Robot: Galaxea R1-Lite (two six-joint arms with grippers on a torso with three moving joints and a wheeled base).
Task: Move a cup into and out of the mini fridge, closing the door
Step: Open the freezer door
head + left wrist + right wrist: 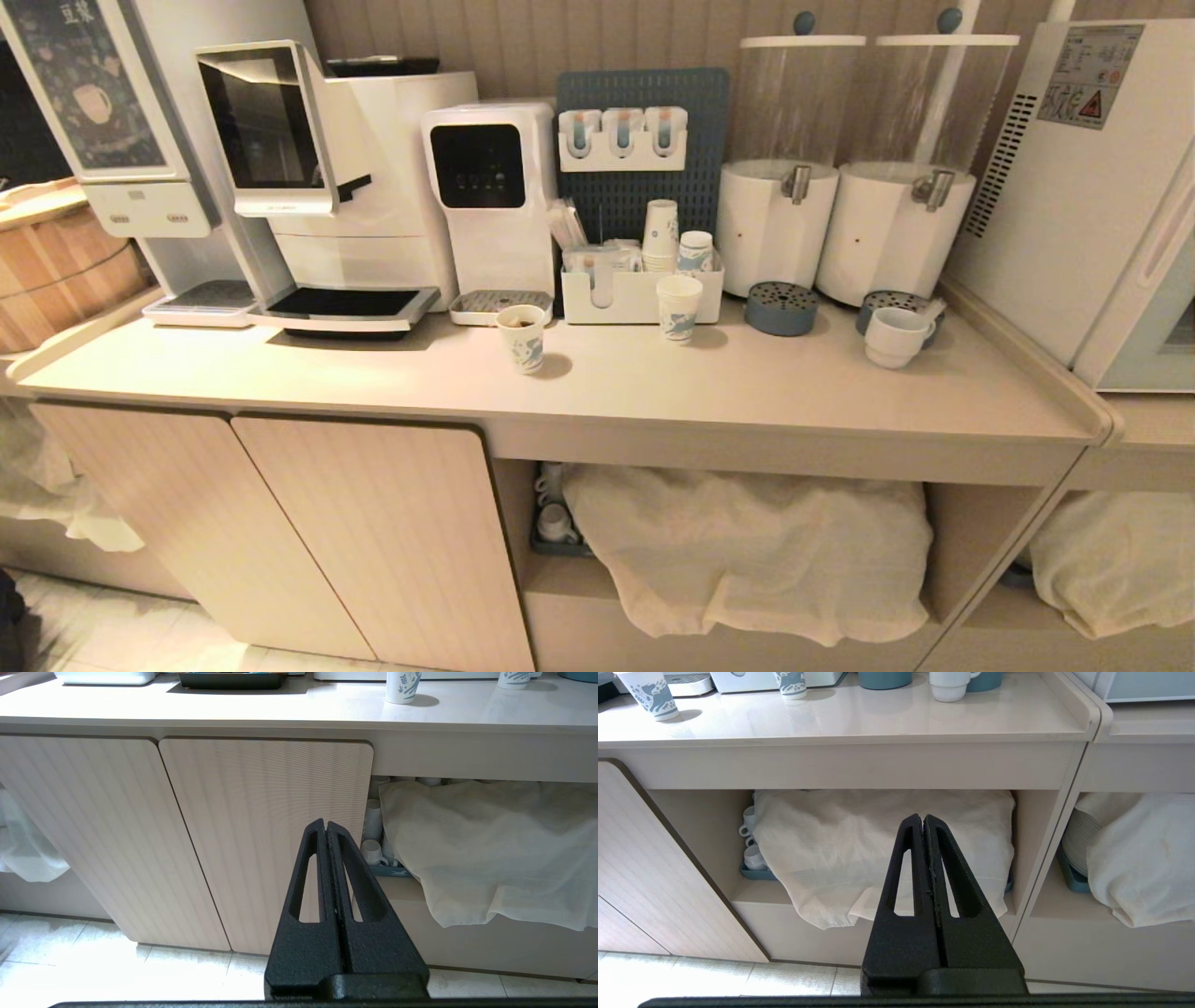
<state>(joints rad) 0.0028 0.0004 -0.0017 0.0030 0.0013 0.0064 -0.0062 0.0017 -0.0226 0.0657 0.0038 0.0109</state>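
We see the cup (894, 336) standing upright on the worktop (653, 383), at its right end, touching or just in front of a round blue drip tray below the right-hand drink dispenser (910, 187). Its handle points right, toward the mini fridge (1074, 205). The fridge sits at the far right on a neighbouring surface, turned so its vented side with the warning sticker faces us; the door (1153, 308) appears only as a slice of pale frame and glass at the picture edge, and looks closed against the body.

Two paper cups (523, 338) with blue print stand apart from each other nearer the middle of the worktop, well left of the cup.

Neither arm shows in the head view. Left pincer (325, 823): fingers pressed together, holding nothing, low in front of the cupboard door (266, 835). Right pincer (923, 819): fingers likewise pressed together, empty, facing the open shelf where a white cloth (878, 849) is draped over stacked crockery.
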